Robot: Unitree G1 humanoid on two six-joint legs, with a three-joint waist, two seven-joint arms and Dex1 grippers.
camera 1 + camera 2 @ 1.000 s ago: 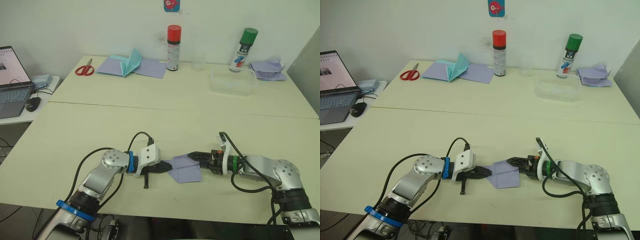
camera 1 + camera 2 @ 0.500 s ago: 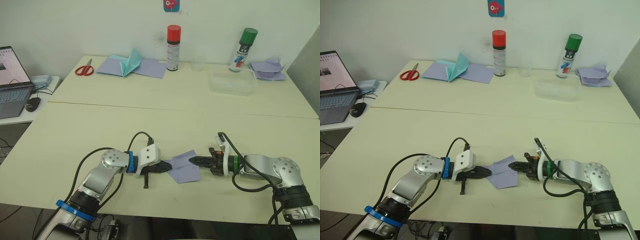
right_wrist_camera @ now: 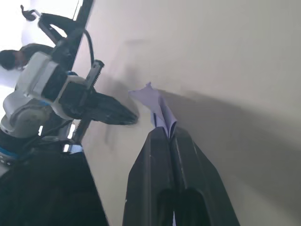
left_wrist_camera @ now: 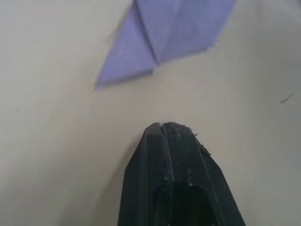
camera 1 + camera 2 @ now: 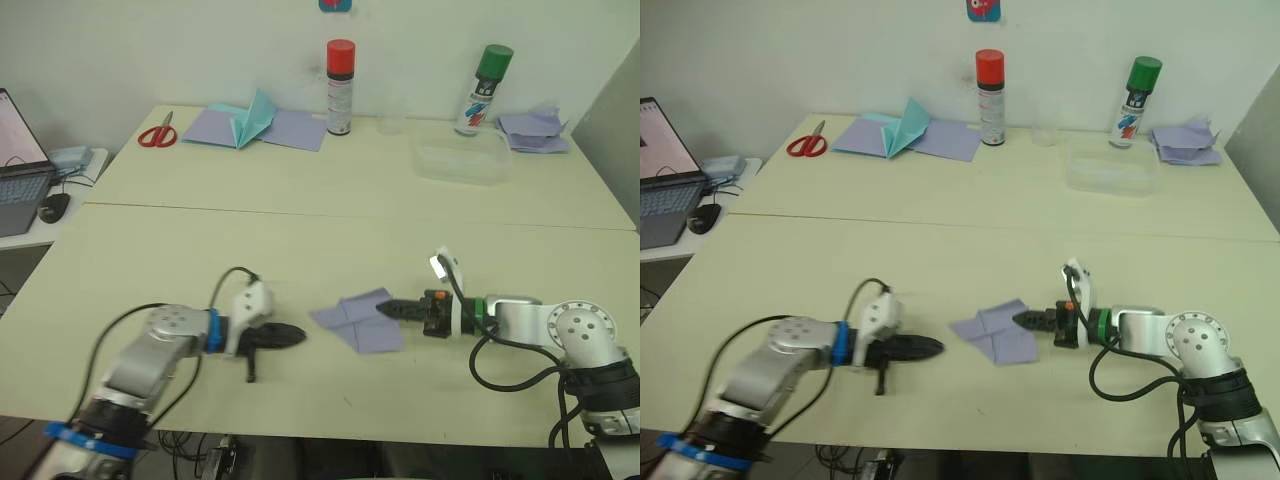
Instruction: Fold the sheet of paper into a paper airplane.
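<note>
Held up just off the near half of the pale table [image 5: 200, 250], between the two grippers: the sheet of paper [image 5: 357, 319], lavender, partly folded, with creases and an overlapped flap showing. Pinching its right-hand edge: the right gripper [image 5: 384, 309], fingers pressed together on the paper, fingertips [image 3: 162, 136] meeting at the raised folded edge in the right wrist view. Hovering just left of the sheet, apart from it and touching nothing: the left gripper [image 5: 299, 337], fingers closed against each other with no gap, seen as a single black wedge [image 4: 176, 174] in the left wrist view, the sheet's pointed corner lying beyond its tip.

Sitting along the far edge of the table: red scissors [image 5: 154, 135], a flat lavender sheet [image 5: 290, 129] with a teal folded paper shape [image 5: 252, 114] standing on it, a red-capped spray can [image 5: 339, 73], a small clear cup [image 5: 391, 124], a green-capped spray can [image 5: 481, 76], a clear plastic tray [image 5: 462, 164] and a crumpled lavender paper pile [image 5: 532, 130]. Resting on a lower desk off the table's left side: a laptop [image 5: 662, 190] and a mouse [image 5: 698, 219].
</note>
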